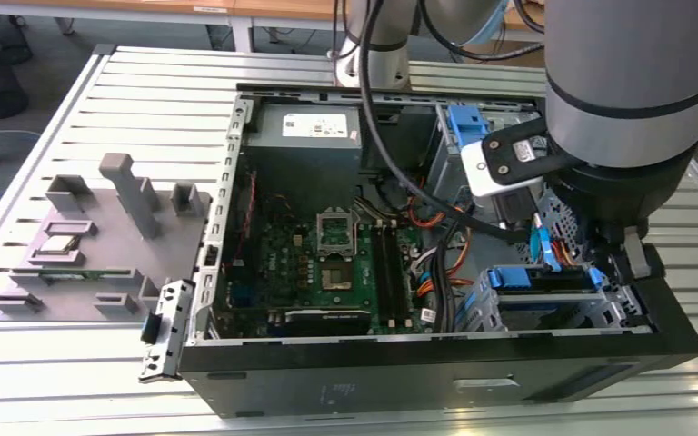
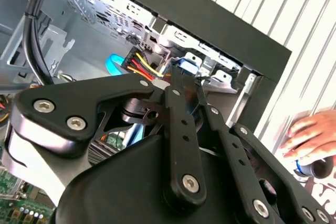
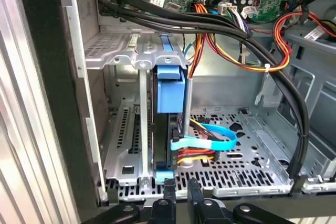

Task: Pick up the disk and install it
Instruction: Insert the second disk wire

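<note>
Disk (image 3: 169, 103): seated on edge in the metal drive cage (image 3: 126, 124) at a front corner of the open computer case (image 1: 446, 381), blue rail showing, cables (image 3: 202, 145) at its end. Hand (image 3: 178, 199): just above the cage, fingers nearly together, pinching nothing. Case rests on the slatted table (image 1: 143, 100).

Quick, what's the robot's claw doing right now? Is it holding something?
Gripper: slightly open, fingertips just past the disk seated in its cage; not holding it.
Person's hand: resting outside the case.
</note>
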{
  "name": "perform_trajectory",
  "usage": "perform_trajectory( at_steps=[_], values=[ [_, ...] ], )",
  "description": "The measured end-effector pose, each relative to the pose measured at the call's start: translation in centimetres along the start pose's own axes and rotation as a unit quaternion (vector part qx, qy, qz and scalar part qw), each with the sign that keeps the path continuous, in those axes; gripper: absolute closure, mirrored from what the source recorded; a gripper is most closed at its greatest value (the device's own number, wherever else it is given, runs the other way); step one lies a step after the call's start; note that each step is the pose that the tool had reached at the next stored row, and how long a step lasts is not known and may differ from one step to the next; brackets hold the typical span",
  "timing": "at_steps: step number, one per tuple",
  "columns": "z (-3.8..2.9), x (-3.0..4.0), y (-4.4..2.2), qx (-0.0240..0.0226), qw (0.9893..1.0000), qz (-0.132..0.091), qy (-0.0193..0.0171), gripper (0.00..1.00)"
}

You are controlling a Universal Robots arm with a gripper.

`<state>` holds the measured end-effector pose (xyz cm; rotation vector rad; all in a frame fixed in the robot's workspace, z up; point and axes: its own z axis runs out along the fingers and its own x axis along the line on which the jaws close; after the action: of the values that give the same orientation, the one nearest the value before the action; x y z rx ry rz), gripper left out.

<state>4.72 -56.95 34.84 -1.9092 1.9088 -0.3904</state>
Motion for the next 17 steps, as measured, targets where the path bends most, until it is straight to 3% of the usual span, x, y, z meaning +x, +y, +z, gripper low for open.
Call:
perform_trajectory(
  at_steps=[2,8,10,11,14,17],
  values=[
    [-0.31,-0.03,-0.17,0.0,1.0,0.0,0.0,0.76],
    [-0.34,-0.04,-0.19,0.0,1.0,0.0,0.0,0.76],
    [-0.33,-0.04,-0.19,-0.0036,1.0,0.0,0.0001,0.76],
    [-0.32,-0.03,-0.2,-0.01,0.9999,0.001,0.0003,0.76],
    [-0.23,-0.02,-0.26,-0.0369,0.9993,0.003,0.0009,0.76],
    [-0.14,-0.02,-0.33,-0.0643,0.9979,0.006,0.0015,0.76]
  ],
)
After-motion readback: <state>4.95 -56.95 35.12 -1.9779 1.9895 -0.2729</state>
